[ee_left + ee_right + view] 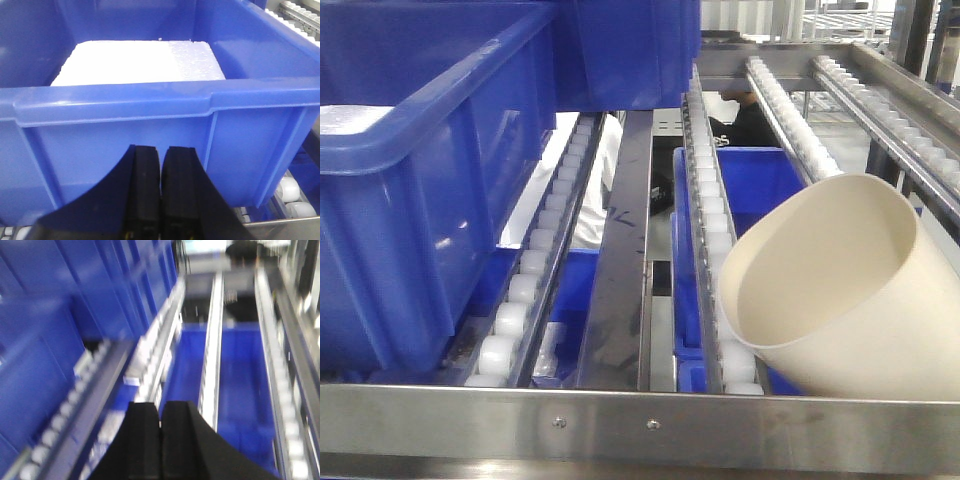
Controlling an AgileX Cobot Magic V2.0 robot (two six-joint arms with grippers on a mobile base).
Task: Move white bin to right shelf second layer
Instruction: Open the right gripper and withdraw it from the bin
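Note:
The white bin point(840, 290) lies tipped on its side on the roller tracks point(708, 215) of the rack level, at the right, just behind the steel front crossbar point(620, 425). Its open mouth faces left and toward the camera. No gripper touches it in the front view. My left gripper point(161, 150) is shut and empty, right in front of the wall of a blue crate point(150, 130). My right gripper point(160, 405) is shut and empty above the roller tracks point(150, 355); that view is blurred. The bin shows in neither wrist view.
A large blue crate point(420, 200) sits on the left tracks, with a white foam slab point(140, 62) inside. Another blue crate point(620, 50) stands behind it. More blue crates point(750, 180) sit on the level below. A steel rail point(625, 250) runs down the middle.

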